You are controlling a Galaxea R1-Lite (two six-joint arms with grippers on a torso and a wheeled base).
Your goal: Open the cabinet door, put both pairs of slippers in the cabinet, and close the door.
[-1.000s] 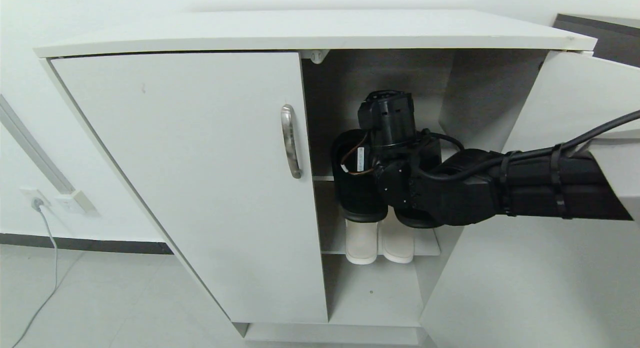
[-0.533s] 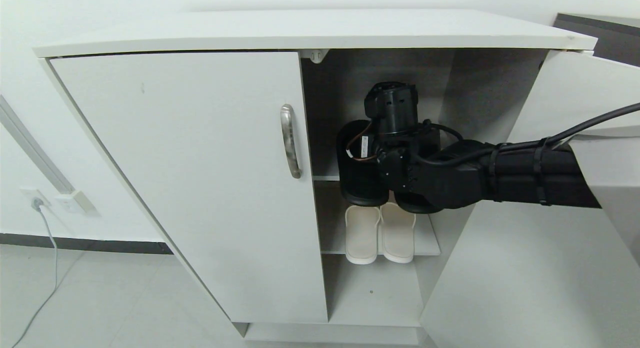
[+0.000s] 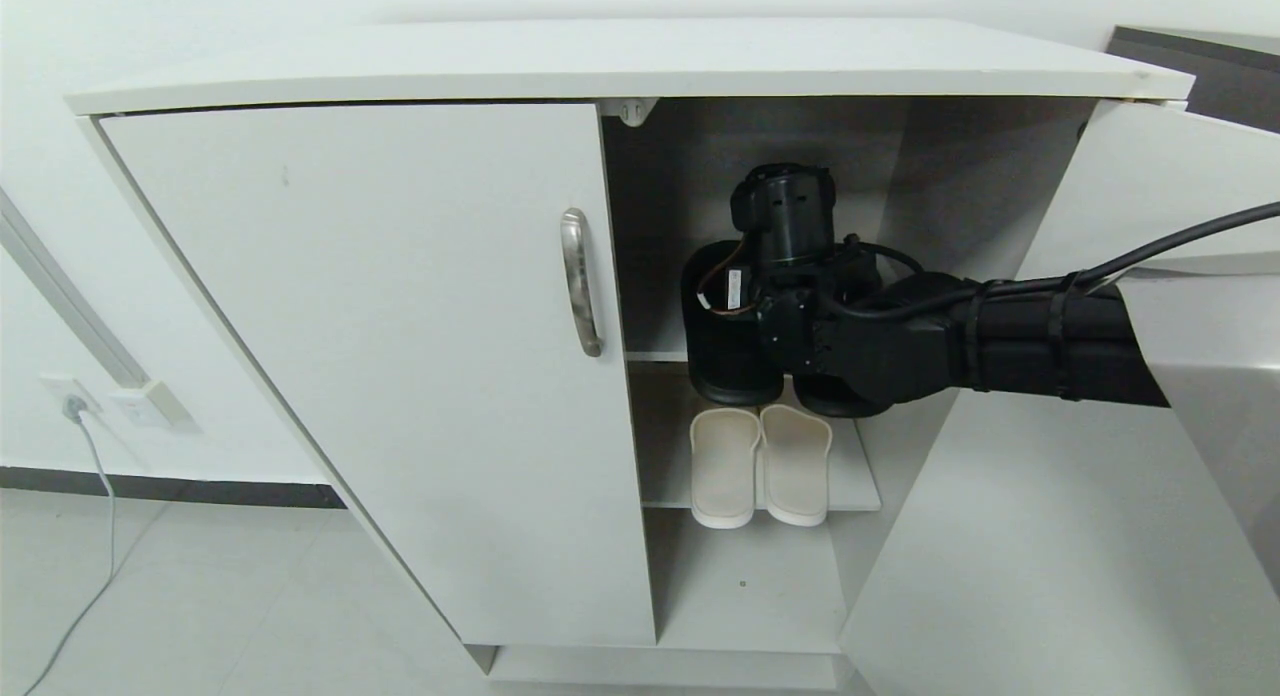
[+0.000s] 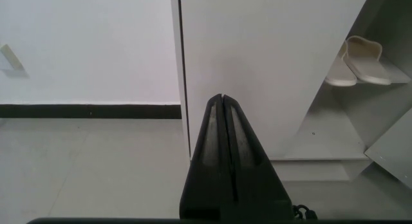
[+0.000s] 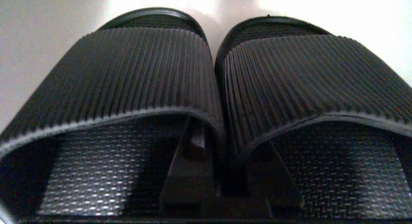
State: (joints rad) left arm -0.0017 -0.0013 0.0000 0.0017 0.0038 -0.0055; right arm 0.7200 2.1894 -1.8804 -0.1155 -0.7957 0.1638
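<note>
A pair of black ribbed slippers [image 3: 725, 361] hangs side by side inside the cabinet's open right half, level with the upper shelf. My right gripper [image 3: 788, 311] is shut on their inner sides; up close its fingers [image 5: 193, 153] pinch the two black slippers [image 5: 148, 69] together. A pair of white slippers [image 3: 760, 464] lies on the lower shelf [image 3: 660, 476] directly beneath. My left gripper [image 4: 222, 105] is shut with nothing in it, low above the floor and facing the cabinet's closed door, with the white slippers [image 4: 357, 56] off to one side.
The left cabinet door [image 3: 380, 356] is closed, with a metal handle [image 3: 580, 281]. The right door [image 3: 1050, 536] stands swung open beside my right arm. The bottom compartment [image 3: 745, 586] holds nothing. A wall socket with a cable [image 3: 72, 408] sits at the left.
My right arm has carried the black slippers deeper into the cabinet, uncovering the white pair below. Nothing else in the head view has moved.
</note>
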